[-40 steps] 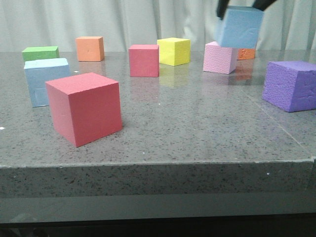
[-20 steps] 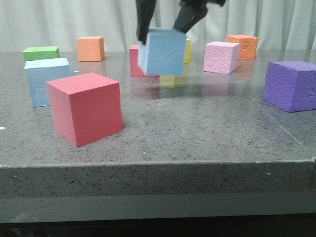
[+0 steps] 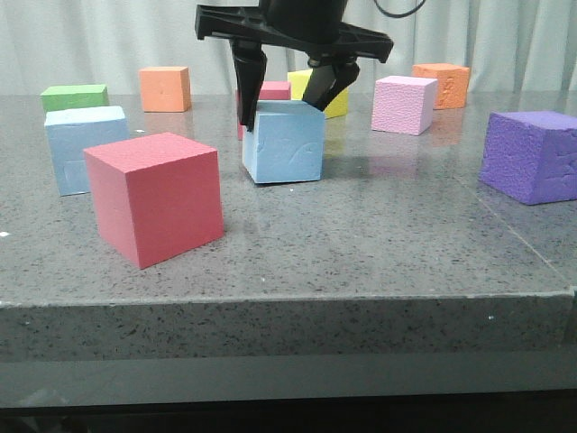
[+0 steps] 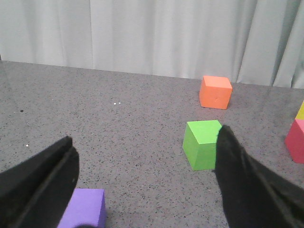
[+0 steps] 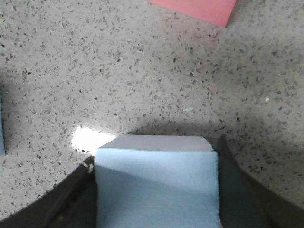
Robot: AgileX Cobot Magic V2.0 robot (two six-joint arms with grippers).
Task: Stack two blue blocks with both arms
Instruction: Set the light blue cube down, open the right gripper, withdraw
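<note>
While the right gripper [image 3: 287, 97] pinches one blue block [image 3: 285, 144] at frame centre, stacking onto the left-side blue block [image 3: 81, 147] remains; the left gripper [image 4: 145, 175] is spread.

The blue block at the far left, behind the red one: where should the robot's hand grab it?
From above, pinching two opposite upright sides of the blue block. Its top is bare and flat, but the red block crowds its front, so a low approach looks awkward. The open left gripper seems free for it.

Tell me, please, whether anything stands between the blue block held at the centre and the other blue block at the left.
The large red cube stands in front of the left blue block, not on the bare tabletop stretch between it and the held blue block.
</note>
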